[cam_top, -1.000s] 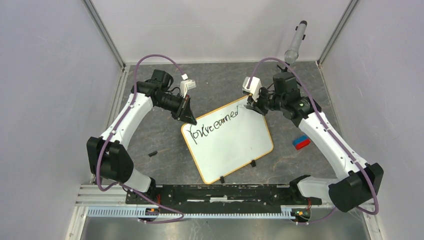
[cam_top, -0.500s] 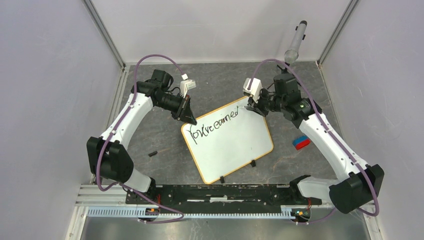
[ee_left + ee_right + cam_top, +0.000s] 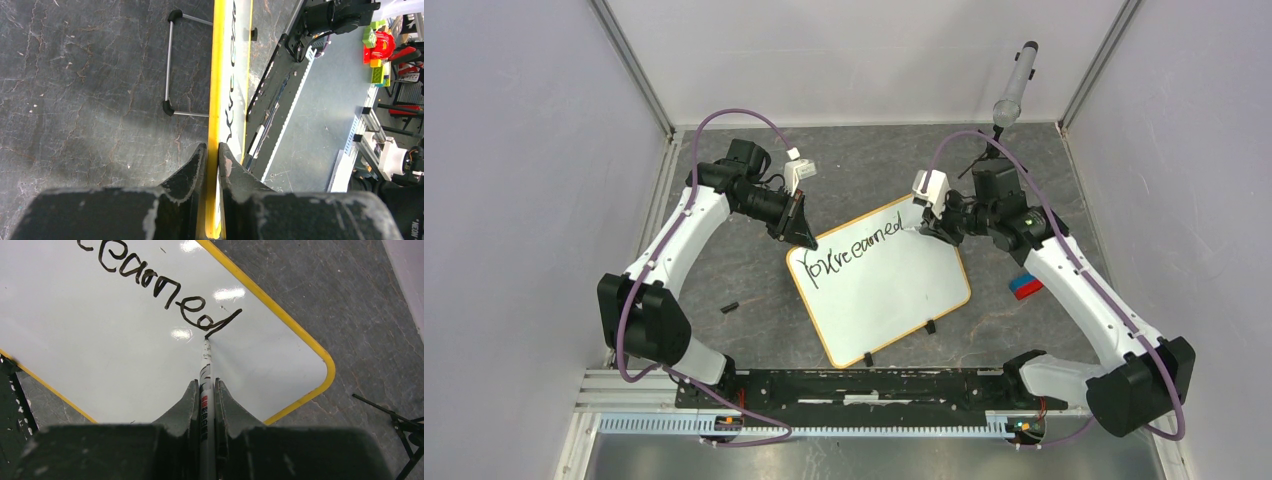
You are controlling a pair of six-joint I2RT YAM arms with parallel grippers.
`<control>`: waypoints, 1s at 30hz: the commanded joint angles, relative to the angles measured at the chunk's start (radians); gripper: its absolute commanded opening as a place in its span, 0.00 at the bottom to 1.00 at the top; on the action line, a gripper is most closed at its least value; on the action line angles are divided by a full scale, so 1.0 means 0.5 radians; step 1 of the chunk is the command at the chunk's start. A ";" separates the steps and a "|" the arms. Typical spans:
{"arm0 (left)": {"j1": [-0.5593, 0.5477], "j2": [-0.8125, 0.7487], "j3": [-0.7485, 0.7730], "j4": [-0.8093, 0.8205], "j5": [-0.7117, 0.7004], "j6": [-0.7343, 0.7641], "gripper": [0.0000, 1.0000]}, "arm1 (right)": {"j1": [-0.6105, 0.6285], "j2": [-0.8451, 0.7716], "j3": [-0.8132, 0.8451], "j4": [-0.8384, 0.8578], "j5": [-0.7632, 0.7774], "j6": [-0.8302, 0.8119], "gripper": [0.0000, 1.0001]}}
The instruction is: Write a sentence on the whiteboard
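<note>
The whiteboard point(image 3: 884, 290) lies tilted on the dark table, its yellow frame showing in the left wrist view point(image 3: 217, 75). One line of the sentence point(image 3: 849, 250) runs along its far edge, roughly "Yourearned" point(image 3: 150, 287). My left gripper point(image 3: 805, 236) is shut on the board's far left edge point(image 3: 213, 150). My right gripper point(image 3: 930, 224) is shut on a grey marker point(image 3: 206, 370). The marker's tip touches the board point(image 3: 100, 350) at the tail of the last "d".
A red and blue eraser point(image 3: 1025, 285) lies right of the board. A small black cap point(image 3: 729, 307) lies to its left. Two black clip feet point(image 3: 930, 325) sit on the near edge. A grey cylinder point(image 3: 1014, 85) leans at the back wall. A wire stand point(image 3: 170, 65) props the board up from behind.
My right gripper with the marker has shifted a little nearer over the board's far right corner. The left gripper and the board have not moved.
</note>
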 commanded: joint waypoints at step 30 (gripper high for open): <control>-0.014 0.193 0.268 -0.222 -0.206 0.329 0.12 | 0.224 -0.023 0.206 -0.203 -0.433 -0.054 0.00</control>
